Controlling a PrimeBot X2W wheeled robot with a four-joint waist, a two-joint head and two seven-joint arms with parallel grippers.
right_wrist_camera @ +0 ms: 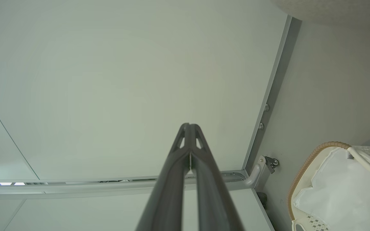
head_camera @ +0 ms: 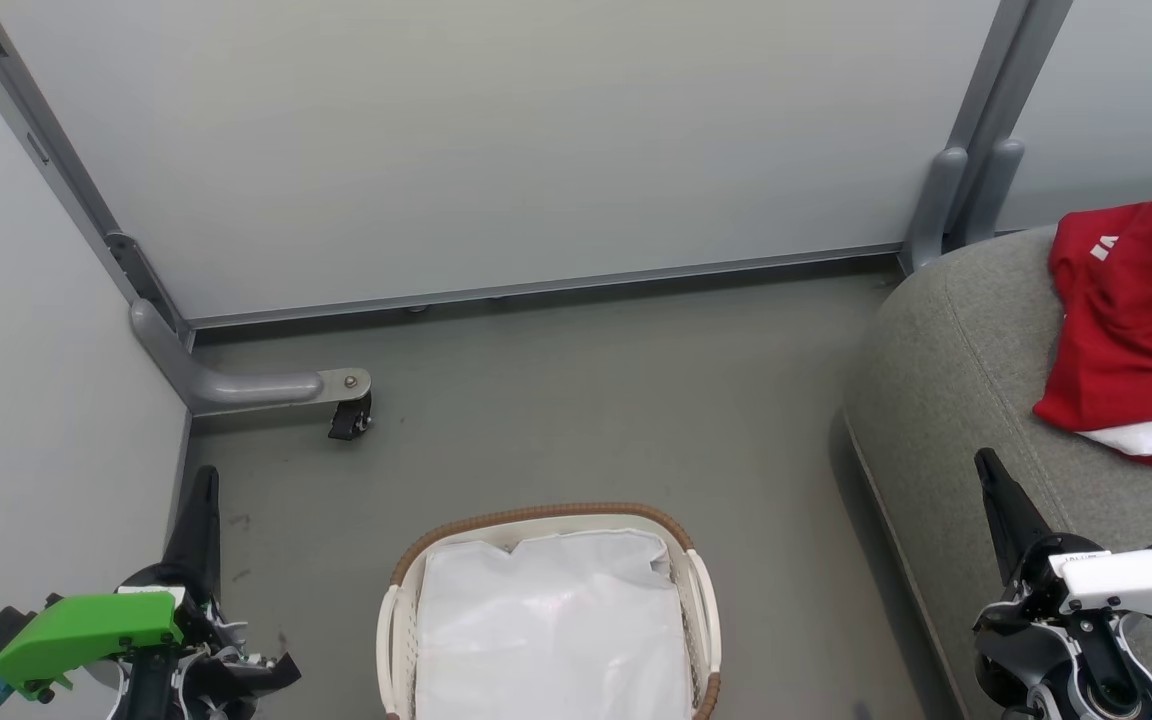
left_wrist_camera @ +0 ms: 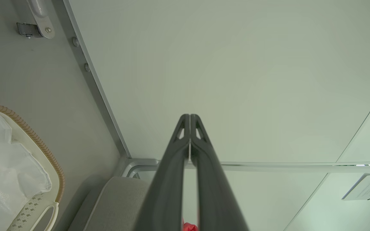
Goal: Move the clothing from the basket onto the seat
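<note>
Your left claw point(left_wrist_camera: 189, 116) and right claw point(right_wrist_camera: 189, 125) are pinched closed, empty; with the clothing point(head_camera: 1136, 320) on the seat point(head_camera: 946, 380), check the basket point(head_camera: 536, 514) liner point(head_camera: 551, 620) hides nothing.

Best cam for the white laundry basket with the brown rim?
Head view: the oval white plastic laundry basket with the brown woven rim sits bottom centre, both handles and the white liner visible, near end cropped. Left wrist view: one rim arc and a handle at its left edge. Right wrist view: a rim corner, lower right.
</note>
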